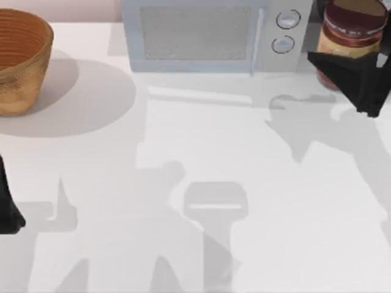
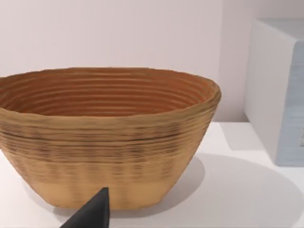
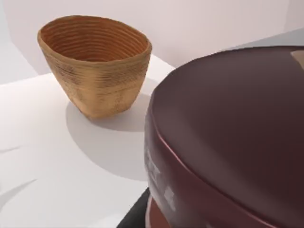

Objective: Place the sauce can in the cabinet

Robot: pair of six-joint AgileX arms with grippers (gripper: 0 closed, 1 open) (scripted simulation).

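Sauce can (image 1: 353,33): upper right of the top view, clamped in the right gripper (image 1: 354,70), raised beside the microwave (image 1: 214,36) (grey, two knobs). Not yet stowed; placing remains. Left gripper (image 1: 9,210): left edge, parked, finger state untellable.

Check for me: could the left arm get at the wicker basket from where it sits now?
Probably yes. The left gripper sits at the table's left edge, on the same side as the wicker basket, with only bare table between them. The left wrist view faces the basket head on, nothing in front.
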